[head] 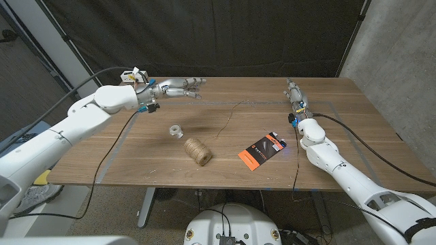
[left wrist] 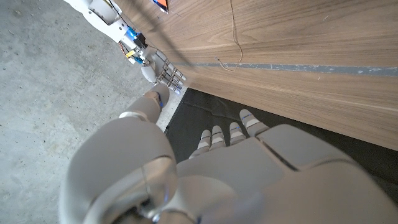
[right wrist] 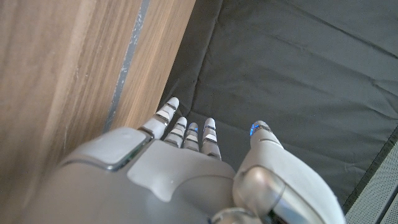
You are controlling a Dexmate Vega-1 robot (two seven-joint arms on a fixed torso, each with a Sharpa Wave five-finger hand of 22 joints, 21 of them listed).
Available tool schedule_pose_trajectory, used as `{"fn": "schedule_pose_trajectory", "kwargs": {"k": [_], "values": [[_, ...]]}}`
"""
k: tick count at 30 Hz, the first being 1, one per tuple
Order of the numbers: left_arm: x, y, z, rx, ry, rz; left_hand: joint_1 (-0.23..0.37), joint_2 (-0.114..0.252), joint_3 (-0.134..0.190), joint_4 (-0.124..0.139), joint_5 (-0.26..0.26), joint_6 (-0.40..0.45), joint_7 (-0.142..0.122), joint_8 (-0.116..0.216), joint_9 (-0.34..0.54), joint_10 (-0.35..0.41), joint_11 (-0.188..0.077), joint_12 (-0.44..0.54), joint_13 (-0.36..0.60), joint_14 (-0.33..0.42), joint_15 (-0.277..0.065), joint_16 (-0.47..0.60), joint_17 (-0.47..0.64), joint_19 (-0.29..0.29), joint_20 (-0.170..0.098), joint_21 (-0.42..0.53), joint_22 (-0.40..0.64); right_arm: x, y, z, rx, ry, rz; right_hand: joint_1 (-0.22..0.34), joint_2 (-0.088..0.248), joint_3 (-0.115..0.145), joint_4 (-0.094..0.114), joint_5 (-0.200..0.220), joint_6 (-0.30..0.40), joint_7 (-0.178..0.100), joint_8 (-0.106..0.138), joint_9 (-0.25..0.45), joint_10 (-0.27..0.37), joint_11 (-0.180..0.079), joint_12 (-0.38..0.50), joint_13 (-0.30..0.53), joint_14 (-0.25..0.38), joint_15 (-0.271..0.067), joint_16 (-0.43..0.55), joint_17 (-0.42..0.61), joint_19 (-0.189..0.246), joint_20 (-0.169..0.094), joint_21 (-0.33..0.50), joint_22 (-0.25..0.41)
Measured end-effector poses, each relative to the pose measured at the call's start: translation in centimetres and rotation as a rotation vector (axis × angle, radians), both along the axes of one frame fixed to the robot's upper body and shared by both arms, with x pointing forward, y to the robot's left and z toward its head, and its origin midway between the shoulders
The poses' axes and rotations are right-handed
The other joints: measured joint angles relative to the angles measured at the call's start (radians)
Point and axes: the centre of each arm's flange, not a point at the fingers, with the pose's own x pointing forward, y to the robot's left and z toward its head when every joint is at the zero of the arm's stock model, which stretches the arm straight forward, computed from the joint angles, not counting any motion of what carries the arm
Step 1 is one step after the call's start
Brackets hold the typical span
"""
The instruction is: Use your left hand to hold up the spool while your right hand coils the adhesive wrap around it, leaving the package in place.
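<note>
Near the middle of the head view, a little left of centre, a small pale round spool (head: 176,131) is sitting on the brown wooden table (head: 354,116), and just below and to its right a tan roll of twine-like wrap (head: 197,151) is lying on its side, close to the spool but apart from it. A thin loose strand (head: 225,121) is trailing from the middle of the table toward the upper centre. Right of the roll, an orange and black flat package (head: 261,150) is lying tilted near the table's lower edge; its printing is too small to read. A faint grey taped line (head: 238,102) is running around the tabletop just inside its edges, and open wood is surrounding all three things on every side.

At the upper left, the white left hand (head: 178,88) is reaching along the far edge, fingers stretched out side by side and holding nothing, well away from the spool. At the upper right, the white right hand (head: 295,93) is pointing toward the far edge with fingers straight and close together, also holding nothing, well apart from the package. In the right wrist view those fingers (right wrist: 186,134) are extending past the table's edge toward a dark curtain (right wrist: 298,74).
</note>
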Motion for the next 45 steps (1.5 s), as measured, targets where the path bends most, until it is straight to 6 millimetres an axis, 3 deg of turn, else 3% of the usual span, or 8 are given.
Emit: {"fn": "schedule_pose_trajectory", "kwargs": {"k": [45], "values": [[-2.3,-1.6,1.3,0.36,-0.005,-0.025,0.085,-0.007,0.021,-0.004,0.018,-0.018,0.008,0.009,0.005,-0.01,-0.007,0.048,0.032,0.013,-0.005,0.016,0.013,-0.014,0.004,0.004,0.0,0.4,-1.1,0.8,-0.023,-0.023,-0.09,0.0,0.0,-0.005,-0.014,0.0,-0.048,-0.005,0.0,0.0,-0.053,-0.007,0.0,0.0,-0.038,0.012,0.0,0.0,-0.022,0.011,0.0,0.0]]}}
